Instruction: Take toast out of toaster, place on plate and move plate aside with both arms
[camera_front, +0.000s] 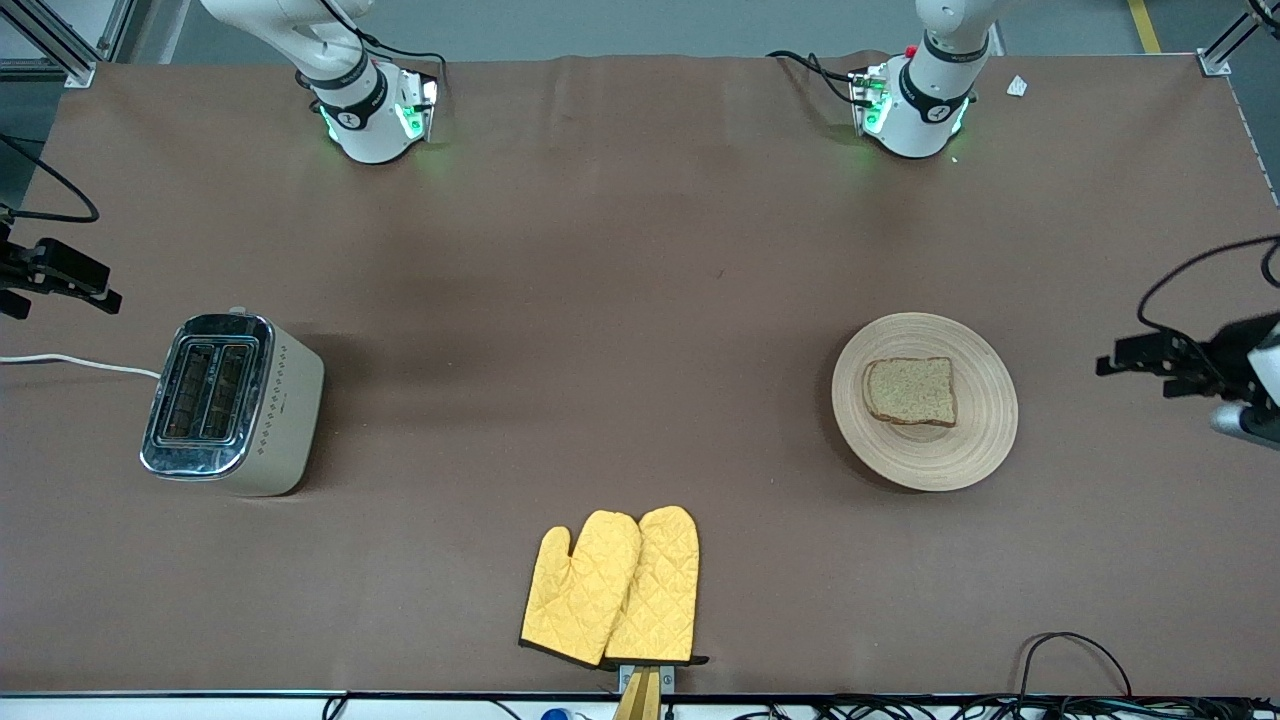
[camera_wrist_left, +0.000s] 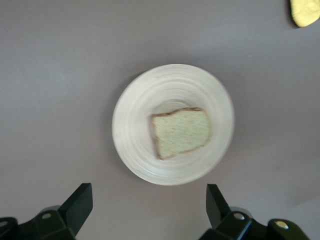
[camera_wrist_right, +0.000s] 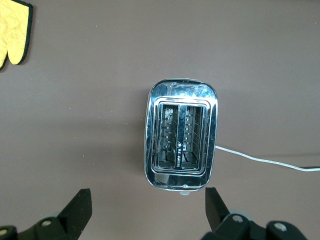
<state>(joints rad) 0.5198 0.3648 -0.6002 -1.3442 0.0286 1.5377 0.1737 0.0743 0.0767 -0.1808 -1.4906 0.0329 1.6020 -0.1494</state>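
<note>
The toast (camera_front: 910, 390) lies flat on the round wooden plate (camera_front: 965, 440) toward the left arm's end of the table. The left wrist view shows the toast (camera_wrist_left: 181, 132) on the plate (camera_wrist_left: 135, 100). My left gripper (camera_front: 1125, 362) is open and empty, in the air over bare table beside the plate, with its fingers (camera_wrist_left: 80, 200) wide apart around the gripper's middle (camera_wrist_left: 148, 210). My right gripper (camera_front: 95, 290) is open and empty, over the table's edge beside the toaster, and its middle (camera_wrist_right: 147, 212) also shows in the right wrist view.
A steel two-slot toaster (camera_front: 230, 400) with empty slots stands toward the right arm's end; it also shows in the right wrist view (camera_wrist_right: 181, 135), with a white cord (camera_wrist_right: 265, 161). Two yellow quilted oven mitts (camera_front: 615, 590) lie at the table's edge nearest the front camera.
</note>
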